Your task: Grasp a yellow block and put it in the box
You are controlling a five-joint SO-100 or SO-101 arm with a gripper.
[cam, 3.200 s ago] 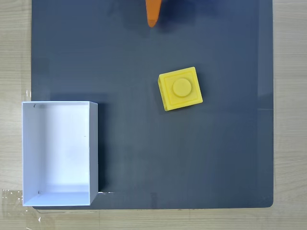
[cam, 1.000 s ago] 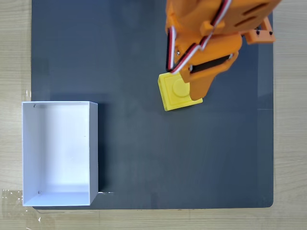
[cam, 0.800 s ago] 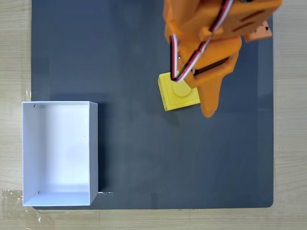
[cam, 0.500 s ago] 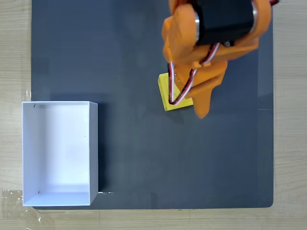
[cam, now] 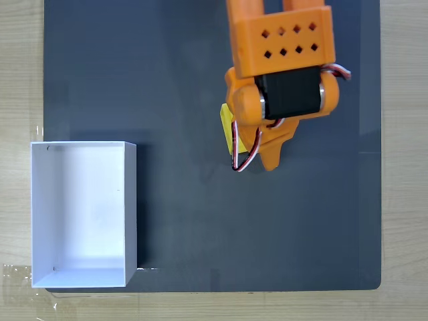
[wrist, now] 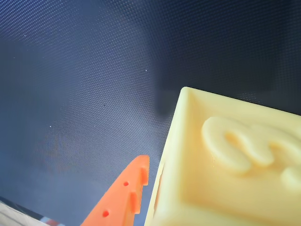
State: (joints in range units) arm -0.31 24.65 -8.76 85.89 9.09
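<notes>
The claw [cam: 257,150] is hanging over the yellow block [cam: 229,130] in the fixed view, its orange body and black motor covering nearly all of the block, so that a thin yellow strip is showing at the arm's left edge. One orange finger [cam: 271,155] is pointing down the picture past the block, with a loop of red, white and black wire [cam: 242,160] dangling beside it. Whether the claw is spread or pressing on the block cannot be told from these pictures, since the second finger is hidden.

In the wrist view the block [wrist: 225,169] is looming very close, filling the lower right, with a raised curvy mark on a side face. A toothed orange finger [wrist: 123,197] is lying just beside the block's left edge; whether they are touching is unclear.

The block is sitting on a dark grey mat [cam: 167,80] that is covering most of the pale wooden table [cam: 20,67]. Farther off, well apart from the block and toward the lower left of the fixed view, the white box [cam: 132,200] is standing open and empty, overlapping the mat's left edge. Nothing is lying on the mat between block and box. Clear tape [cam: 17,277] is glinting at the box's lower left corner.
</notes>
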